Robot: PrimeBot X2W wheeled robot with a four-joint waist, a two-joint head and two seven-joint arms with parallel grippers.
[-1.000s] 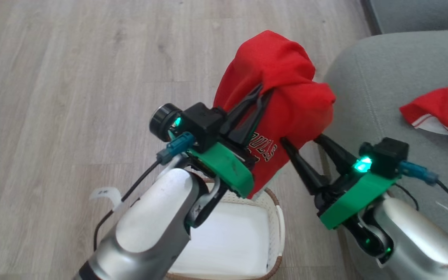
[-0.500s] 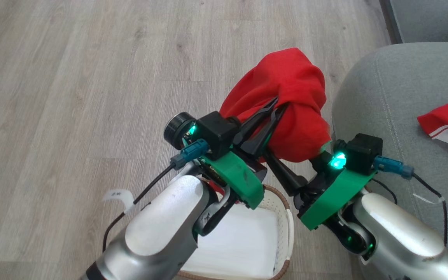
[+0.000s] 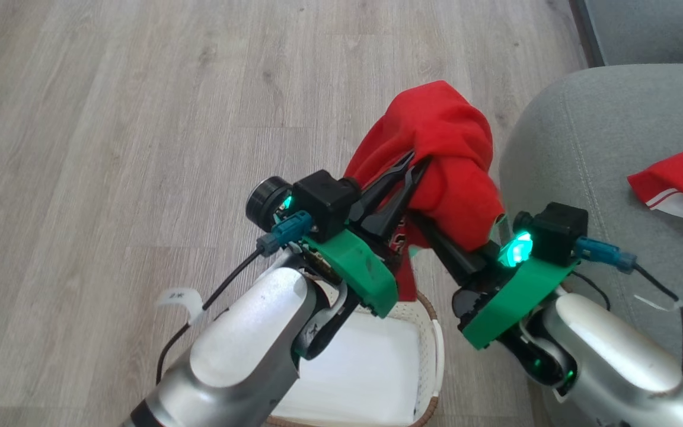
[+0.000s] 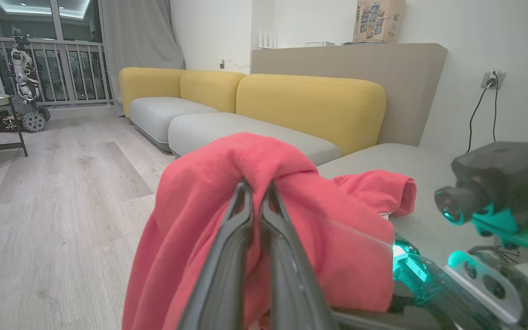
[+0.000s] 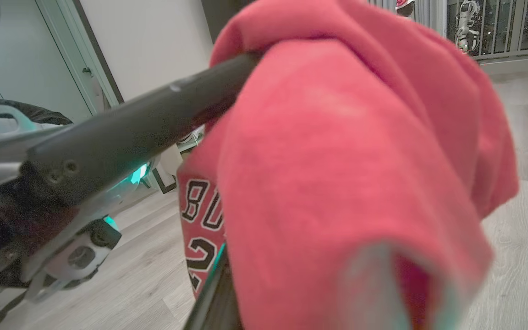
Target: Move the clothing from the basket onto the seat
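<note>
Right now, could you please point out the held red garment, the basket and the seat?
held red garment (image 3: 442,118), head view, bunched top fold.
basket (image 3: 428,350), head view, right side wall.
seat (image 3: 590,136), head view, bare cushion top.

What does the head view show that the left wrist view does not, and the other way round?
From the head view: the basket, low in the picture. From the left wrist view: yellow sofa backs, a wall socket, a cardboard box. In both: the left pincer shut on a red garment, and a second garment lying on the seat.
</note>
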